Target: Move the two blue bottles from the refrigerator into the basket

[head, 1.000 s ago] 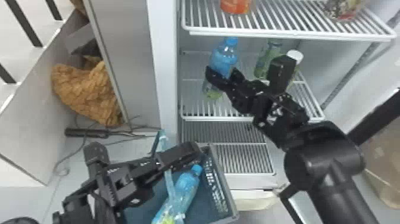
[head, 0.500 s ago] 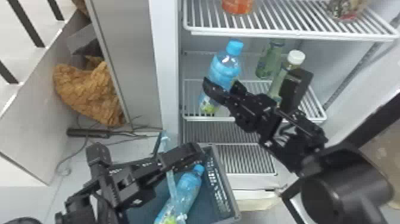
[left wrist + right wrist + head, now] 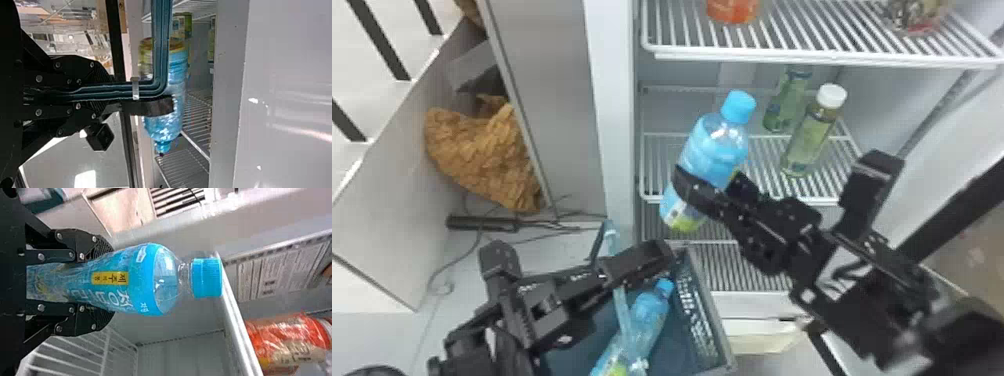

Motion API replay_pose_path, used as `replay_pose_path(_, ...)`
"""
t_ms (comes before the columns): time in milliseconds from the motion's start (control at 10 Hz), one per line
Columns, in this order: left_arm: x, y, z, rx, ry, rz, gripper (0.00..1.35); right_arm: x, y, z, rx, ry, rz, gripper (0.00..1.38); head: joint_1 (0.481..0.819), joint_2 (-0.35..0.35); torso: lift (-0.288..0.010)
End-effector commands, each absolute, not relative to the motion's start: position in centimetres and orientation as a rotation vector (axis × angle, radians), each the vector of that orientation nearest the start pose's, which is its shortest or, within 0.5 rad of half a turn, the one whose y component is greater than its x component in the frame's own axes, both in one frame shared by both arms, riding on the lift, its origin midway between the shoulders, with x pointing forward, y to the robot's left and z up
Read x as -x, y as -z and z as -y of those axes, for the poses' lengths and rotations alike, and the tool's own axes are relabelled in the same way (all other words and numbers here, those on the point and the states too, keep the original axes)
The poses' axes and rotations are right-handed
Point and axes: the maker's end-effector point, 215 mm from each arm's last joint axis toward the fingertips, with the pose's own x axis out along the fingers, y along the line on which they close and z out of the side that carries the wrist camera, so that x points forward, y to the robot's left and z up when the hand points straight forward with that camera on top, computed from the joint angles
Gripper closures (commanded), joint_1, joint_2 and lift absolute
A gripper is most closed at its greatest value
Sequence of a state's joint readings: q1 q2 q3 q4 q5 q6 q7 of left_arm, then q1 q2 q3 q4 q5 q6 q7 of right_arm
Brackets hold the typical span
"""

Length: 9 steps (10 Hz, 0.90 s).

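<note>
Blue bottle (image 3: 649, 312) in the basket (image 3: 714, 327) and blue bottle (image 3: 709, 145) in the right hand (image 3: 713, 186) are both seen in the head view. At the far left, dark railing bars (image 3: 379, 40) are shown, and below and beside them a crinkled brown bundle (image 3: 482, 150) is set against a grey panel (image 3: 552, 105). At the lower left the left arm is brought in from the bottom edge; the left hand (image 3: 659, 255) is placed over the basket at the lower centre, and a light blue strip of the basket is clamped between its fingers, as is also shown in the left wrist view. Beneath that strip the first bottle is laid aslant, with its cap pointed toward the upper right. Near the centre of the frame, in front of the refrigerator's middle shelf (image 3: 832, 200), the second bottle is gripped by its lower part between the fingers of the right hand, tilted, its cap also turned to the upper right. In the right wrist view this bottle is seen pinched from both sides. Right of centre, two green bottles (image 3: 807, 137) are stood on that shelf; above them an orange container (image 3: 732, 11) is rested on the top shelf (image 3: 782, 52).
</note>
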<state>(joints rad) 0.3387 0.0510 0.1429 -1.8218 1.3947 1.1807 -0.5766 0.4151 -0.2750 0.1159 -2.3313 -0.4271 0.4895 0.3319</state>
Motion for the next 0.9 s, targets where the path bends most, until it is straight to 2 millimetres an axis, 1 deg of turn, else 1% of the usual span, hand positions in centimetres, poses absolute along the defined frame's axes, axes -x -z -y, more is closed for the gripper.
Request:
replay_pose_path(0,-32.5,31.8,-2.9,1.525,1.066,-0.618,1.2,-37.7,28.4,5.9,-0.241,-0.728,-0.235,1.18,0.695,-0.067,-0.22)
replay_pose_path(300,-32.6,31.7,-3.0,1.524,1.065,-0.611,1.2,-33.8,30.0,5.0,-0.299,-0.773,-0.341,1.18,0.695,-0.043,-0.22)
replay_pose_path(600,-32.8,31.6,-3.1,1.522,1.064,-0.606,1.2,-30.6,32.6,4.9,-0.352,-0.801,-0.474,1.18,0.695,-0.038,-0.22)
replay_pose_path(700,-32.6,31.7,-3.1,1.524,1.064,-0.61,1.2,-29.4,33.2,4.3,-0.378,-0.828,-0.514,1.18,0.695,-0.039,-0.22)
replay_pose_path(800,-32.6,31.8,-3.1,1.526,1.062,-0.611,1.2,-28.5,33.3,3.7,-0.404,-0.855,-0.538,1.18,0.695,-0.039,-0.22)
